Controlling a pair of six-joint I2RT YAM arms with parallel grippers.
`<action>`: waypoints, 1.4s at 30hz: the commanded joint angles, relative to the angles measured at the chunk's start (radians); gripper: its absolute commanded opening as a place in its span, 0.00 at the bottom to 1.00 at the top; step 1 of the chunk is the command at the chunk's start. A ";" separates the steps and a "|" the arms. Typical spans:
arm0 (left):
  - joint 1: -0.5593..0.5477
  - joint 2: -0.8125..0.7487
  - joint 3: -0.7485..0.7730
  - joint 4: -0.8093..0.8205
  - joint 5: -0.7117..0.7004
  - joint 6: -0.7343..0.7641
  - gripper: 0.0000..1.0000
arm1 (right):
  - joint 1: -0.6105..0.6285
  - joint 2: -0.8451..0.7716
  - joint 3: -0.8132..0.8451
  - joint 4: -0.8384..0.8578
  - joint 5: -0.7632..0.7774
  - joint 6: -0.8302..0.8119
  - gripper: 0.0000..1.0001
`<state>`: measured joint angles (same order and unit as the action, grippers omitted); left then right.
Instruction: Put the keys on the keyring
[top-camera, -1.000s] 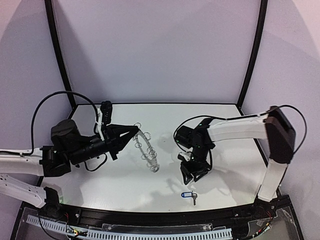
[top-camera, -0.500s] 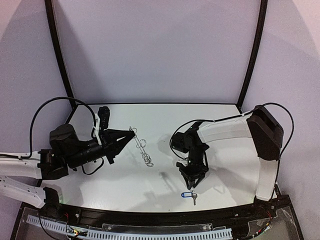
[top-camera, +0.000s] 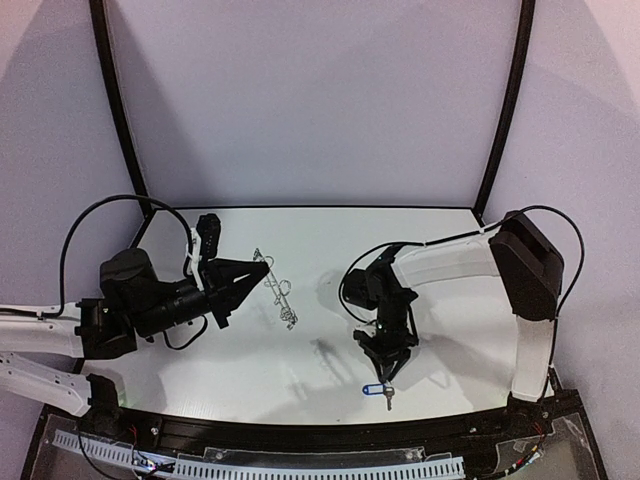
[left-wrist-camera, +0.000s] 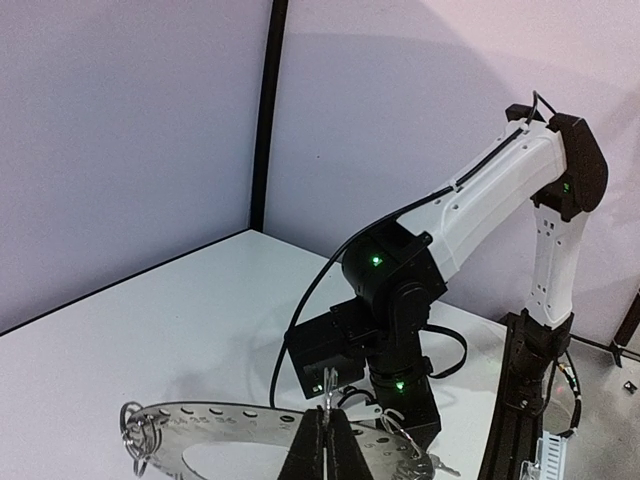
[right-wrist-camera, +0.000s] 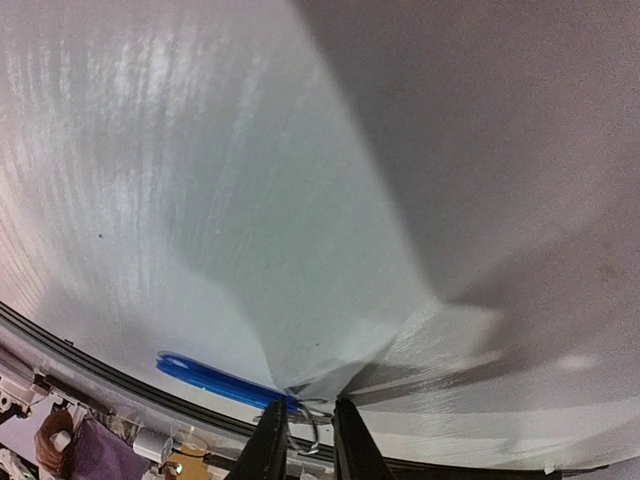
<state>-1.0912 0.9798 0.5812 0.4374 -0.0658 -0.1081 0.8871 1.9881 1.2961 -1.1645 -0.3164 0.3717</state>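
My left gripper (top-camera: 262, 267) is shut on the rim of the keyring (top-camera: 279, 293) and holds it above the table, edge-on to the top view. In the left wrist view the flat grey keyring (left-wrist-camera: 215, 427) with its wire loops lies across the bottom, pinched by my left gripper (left-wrist-camera: 333, 430). My right gripper (top-camera: 385, 376) points down at the key with the blue tag (top-camera: 373, 390) near the front edge. The grey key (top-camera: 388, 402) lies beside it. In the right wrist view my right gripper (right-wrist-camera: 310, 440) is narrowly open, straddling a small wire ring next to the blue tag (right-wrist-camera: 215, 378).
The black front rail (top-camera: 330, 432) of the table runs just below the keys. Black corner posts (top-camera: 120, 110) and white walls close in the back and sides. The right arm (left-wrist-camera: 470, 215) stands opposite the left gripper.
The left gripper turned the keyring edge-on and drew back slightly to the left. The right gripper moved down to the blue-tag key and its jaws narrowed. The keys have not moved.
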 joint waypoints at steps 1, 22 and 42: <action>0.000 -0.016 -0.001 -0.007 -0.007 0.009 0.01 | 0.022 0.012 0.015 -0.018 -0.018 -0.003 0.17; 0.000 -0.016 0.001 -0.013 0.009 -0.004 0.01 | 0.024 -0.085 -0.058 0.065 -0.004 0.086 0.19; 0.000 0.013 0.023 -0.019 0.040 -0.013 0.01 | -0.048 -0.279 -0.287 0.286 -0.044 0.248 0.21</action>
<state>-1.0912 0.9894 0.5812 0.4175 -0.0414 -0.1101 0.8642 1.7561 1.0290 -0.9241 -0.3679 0.5869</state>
